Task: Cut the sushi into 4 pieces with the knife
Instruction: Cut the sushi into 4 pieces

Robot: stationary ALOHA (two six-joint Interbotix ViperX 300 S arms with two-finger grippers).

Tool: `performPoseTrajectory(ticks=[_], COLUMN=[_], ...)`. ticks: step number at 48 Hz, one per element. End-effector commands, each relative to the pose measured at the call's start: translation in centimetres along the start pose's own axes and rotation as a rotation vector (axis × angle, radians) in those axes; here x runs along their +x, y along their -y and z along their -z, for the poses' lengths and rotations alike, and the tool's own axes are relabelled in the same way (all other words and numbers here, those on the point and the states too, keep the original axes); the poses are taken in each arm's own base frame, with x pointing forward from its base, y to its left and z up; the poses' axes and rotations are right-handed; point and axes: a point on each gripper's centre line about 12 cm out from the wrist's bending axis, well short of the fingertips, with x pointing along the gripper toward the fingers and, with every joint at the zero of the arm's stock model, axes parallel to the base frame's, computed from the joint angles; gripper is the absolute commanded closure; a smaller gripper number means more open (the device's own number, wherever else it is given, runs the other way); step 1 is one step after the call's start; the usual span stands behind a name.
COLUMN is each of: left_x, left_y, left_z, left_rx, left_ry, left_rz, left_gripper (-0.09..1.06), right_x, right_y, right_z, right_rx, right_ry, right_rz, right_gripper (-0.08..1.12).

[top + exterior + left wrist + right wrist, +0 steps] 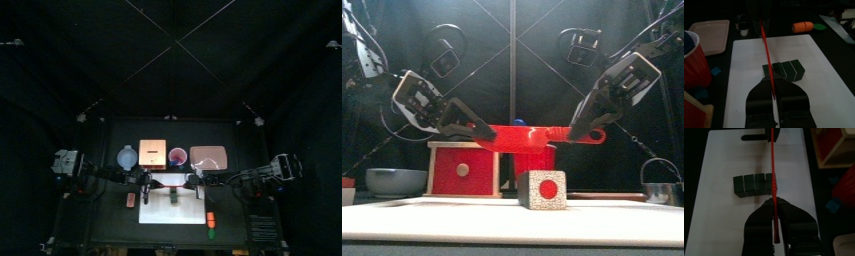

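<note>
Left jaws and right jaws are each clamped on one end of the red knife (529, 134), which is held level. The sushi roll (543, 188) sits mid white cutting board (422, 215), straight below the blade and not touching it. The roll's long axis runs front to back and the knife runs left-right, so the crossing is square. Both wrist views put the blade near one end block, not a middle seam, though that could be parallax. You'd probably want to check the position along the roll before pressing down. Both arms are equally near.
</note>
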Motion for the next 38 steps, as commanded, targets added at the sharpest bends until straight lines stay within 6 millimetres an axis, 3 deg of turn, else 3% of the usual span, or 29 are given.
performPoseTrajectory(ticks=[1, 19, 38], left_x=[1.2, 3.0, 3.1], left_y=[0.8, 1.2, 1.6], left_z=[-1.5, 0.1, 0.6], left_rx=[0.010, -0.012, -0.018], left_ry=[0.057, 0.013, 0.001], left_rz=[0.025, 0.023, 0.026], left_gripper=[0.77, 0.77, 0.77], right_x=[-0.2, 0.2, 1.3], right_y=[0.1, 0.5, 0.5], right_z=[-1.1, -0.3, 0.8], right_rx=[0.005, 0.022, 0.022], right_ry=[0.035, 0.007, -0.042], right_rz=[0.004, 0.014, 0.016], right_gripper=[0.98, 0.98, 0.98])
